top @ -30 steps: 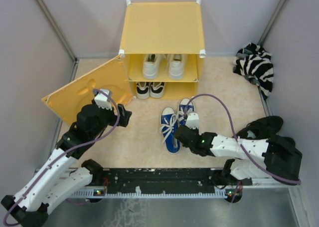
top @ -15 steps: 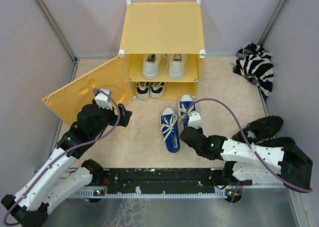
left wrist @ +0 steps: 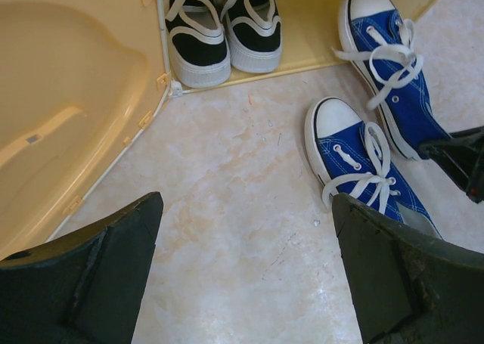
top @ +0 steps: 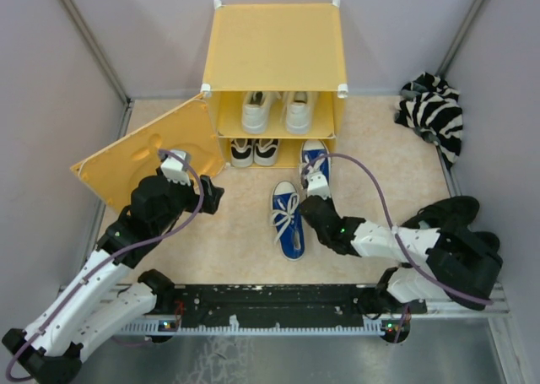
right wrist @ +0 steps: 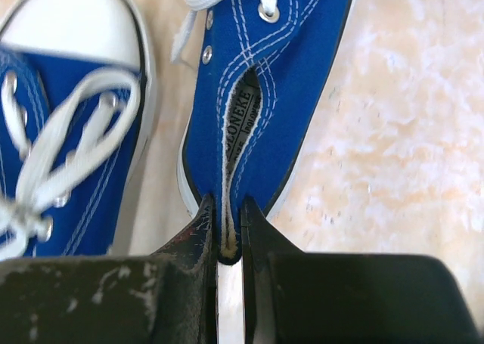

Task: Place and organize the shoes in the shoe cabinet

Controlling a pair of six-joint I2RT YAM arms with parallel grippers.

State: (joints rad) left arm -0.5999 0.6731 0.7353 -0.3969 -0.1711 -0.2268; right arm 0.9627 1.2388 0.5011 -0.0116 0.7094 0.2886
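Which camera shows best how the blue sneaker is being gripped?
Right wrist view: the right gripper pinches the heel collar of the blue sneaker up close. The top view shows it small, the arm covering the heel; the left wrist view shows mostly toe and laces.

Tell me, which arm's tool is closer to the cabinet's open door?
The left. The left tool hovers open at the near edge of the door; the right tool is off to the side, pinching the heel of a blue shoe.
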